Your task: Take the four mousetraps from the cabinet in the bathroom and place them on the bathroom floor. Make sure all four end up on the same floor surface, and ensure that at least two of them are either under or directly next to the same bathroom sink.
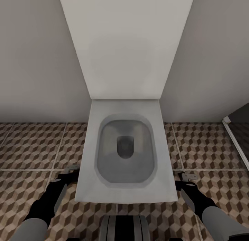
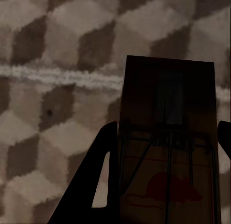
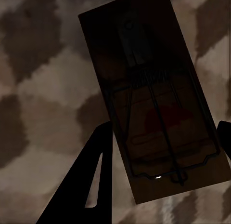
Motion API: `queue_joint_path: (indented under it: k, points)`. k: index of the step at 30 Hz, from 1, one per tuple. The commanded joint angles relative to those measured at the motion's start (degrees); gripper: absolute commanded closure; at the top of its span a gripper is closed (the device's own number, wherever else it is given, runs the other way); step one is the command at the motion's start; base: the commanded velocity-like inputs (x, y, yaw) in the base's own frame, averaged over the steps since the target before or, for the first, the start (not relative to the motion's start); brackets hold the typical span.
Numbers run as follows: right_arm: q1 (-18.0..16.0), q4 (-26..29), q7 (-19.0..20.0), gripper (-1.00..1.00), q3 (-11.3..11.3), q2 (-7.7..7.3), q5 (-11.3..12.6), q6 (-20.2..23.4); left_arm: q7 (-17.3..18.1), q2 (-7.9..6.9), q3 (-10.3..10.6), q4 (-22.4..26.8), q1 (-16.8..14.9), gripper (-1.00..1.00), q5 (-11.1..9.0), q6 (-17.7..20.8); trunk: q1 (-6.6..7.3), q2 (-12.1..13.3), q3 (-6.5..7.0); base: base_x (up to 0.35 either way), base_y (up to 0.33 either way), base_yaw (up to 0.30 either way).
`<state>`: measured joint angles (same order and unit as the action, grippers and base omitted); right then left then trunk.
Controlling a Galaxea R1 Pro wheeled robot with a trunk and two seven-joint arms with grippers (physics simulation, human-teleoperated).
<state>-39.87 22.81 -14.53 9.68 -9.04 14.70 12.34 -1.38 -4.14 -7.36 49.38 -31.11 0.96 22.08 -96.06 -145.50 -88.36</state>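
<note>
In the left wrist view a dark-brown mousetrap (image 2: 166,151) with wire parts and a red mouse print sits between the black fingers (image 2: 96,185) of my left gripper (image 2: 167,127), which is shut on it above the cube-patterned bathroom floor (image 2: 57,65). My right gripper (image 3: 165,125) is shut on a second mousetrap (image 3: 154,103), tilted, over the same tile pattern (image 3: 43,89). In the head view the left gripper (image 1: 71,170) and right gripper (image 1: 187,177) hang low on either side of a toilet. The cabinet and the sink are out of view.
A white toilet (image 1: 86,185) with its lid raised stands straight ahead against the pale wall, between my two arms. Patterned floor (image 1: 31,144) spreads to both sides. A dark panel with a white frame (image 1: 235,134) stands at the right edge. My base (image 1: 124,227) shows below.
</note>
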Motion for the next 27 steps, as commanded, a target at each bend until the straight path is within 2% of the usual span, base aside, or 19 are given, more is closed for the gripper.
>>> queue_joint_path:
  k: [1,7,22,27]
  points:
    - [-0.01,0.13,-0.32,1.00,0.46,-0.07,0.60,0.28,-0.20,-0.01,0.01,0.54,0.00,1.00,0.17,0.31,0.01,-0.01,-0.04,0.000,0.000,0.000]
    - [-0.02,0.20,-0.32,1.00,0.44,-0.10,0.60,0.24,-0.20,-0.01,0.05,2.05,0.00,1.00,0.11,0.47,0.01,-0.01,-0.04,0.000,0.000,0.000]
    - [-0.01,0.22,-0.32,1.00,0.43,-0.10,0.60,0.20,-0.27,-0.20,-0.09,2.00,0.00,1.00,0.16,0.37,0.01,-0.01,-0.04,0.000,0.000,0.000]
    - [-0.02,0.22,-0.34,1.00,0.43,-0.10,0.60,-0.35,-0.15,-0.77,-0.41,1.28,0.00,1.00,-0.01,0.28,0.01,-0.01,-0.04,0.000,0.000,0.000]
